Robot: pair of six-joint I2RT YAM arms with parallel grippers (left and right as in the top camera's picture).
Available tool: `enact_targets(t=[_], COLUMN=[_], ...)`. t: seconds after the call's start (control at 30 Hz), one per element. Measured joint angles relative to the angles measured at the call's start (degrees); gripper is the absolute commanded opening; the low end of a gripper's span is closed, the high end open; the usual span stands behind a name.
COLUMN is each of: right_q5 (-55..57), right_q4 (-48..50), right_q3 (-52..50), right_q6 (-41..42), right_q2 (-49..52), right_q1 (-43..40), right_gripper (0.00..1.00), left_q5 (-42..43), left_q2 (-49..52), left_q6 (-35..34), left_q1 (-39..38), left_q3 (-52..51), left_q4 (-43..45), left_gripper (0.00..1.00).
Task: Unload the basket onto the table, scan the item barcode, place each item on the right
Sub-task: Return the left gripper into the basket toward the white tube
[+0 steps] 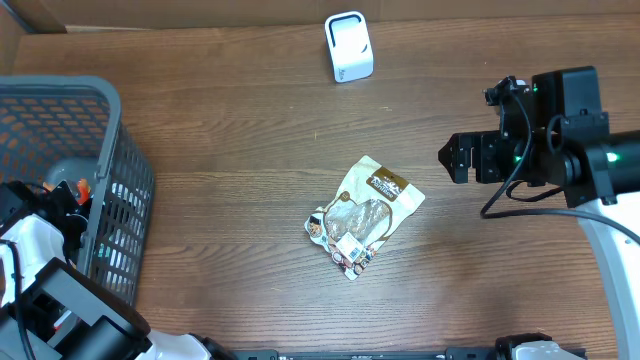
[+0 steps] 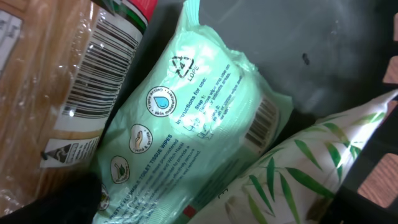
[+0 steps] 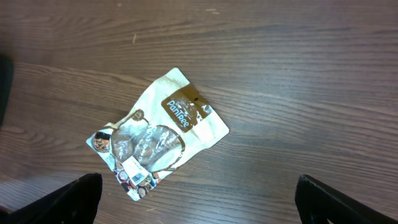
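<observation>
A cream and brown snack pouch [image 3: 158,134] lies flat on the wood-grain worktop [image 3: 298,81], set diagonally. Its brown label end points to the upper right and its printed, stickered end to the lower left. A clear window shows pale contents. The right hand [image 3: 199,202] stands spread wide, its two dark fingers [image 3: 68,202] in the lower corners, apart from the pouch.

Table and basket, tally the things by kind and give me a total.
Basket: 1
Scanner: 1
Pouch on the table: 1
Packs seen in the basket: 3 (green wipes, leaf-print pack, brown pack)
Total: 6
</observation>
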Motion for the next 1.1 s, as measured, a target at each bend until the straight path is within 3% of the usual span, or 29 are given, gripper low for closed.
enact_targets(t=[0.2,0.4,0.47,0.5,0.53,1.0,1.03,1.1], right_q5=[-0.2,-0.4,-0.4,-0.5,-0.5,-0.5,-0.5,-0.5], right_q4=[0.2,0.6,0.6,0.6,0.6,0.6,0.6,0.7], right_q3=[0.0,0.0,0.0,0.0,0.0,0.0,0.0,0.0], right_q6=[0.0,0.0,0.0,0.0,0.0,0.0,0.0,0.0], right_q2=[0.9,0.9,0.9,0.9,0.9,0.9,0.9,0.9], right_q1=[0.0,0.0,0.0,0.0,0.0,0.0,0.0,0.0], right_gripper=[1.00,1.00,1.00,1.00,1.00,1.00,1.00,1.00], left_q5=[-0.4,0.4,0.6,0.7,0.9,-5.1,-5.4,-5.9], left_q2=[0.7,0.7,0.8,0.9,1.0,3.6,3.6,3.6], left_q6=[1.1,1.2,1.1,1.0,0.9,-7.5,-8.0,-8.8], left_q1=[-1.2,-1.8,-1.8,-1.9,-1.9,-2.3,-2.3,-2.3], left_q3=[0.2,0.5,1.1,1.6,2.2,18.9,19.1,19.0], left_q4=[0.0,-0.1,-0.7,-1.2,-1.7,-14.3,-14.6,-15.2], left_gripper=[0.49,0.36,0.24,0.10,0.04,0.04,0.13,0.48])
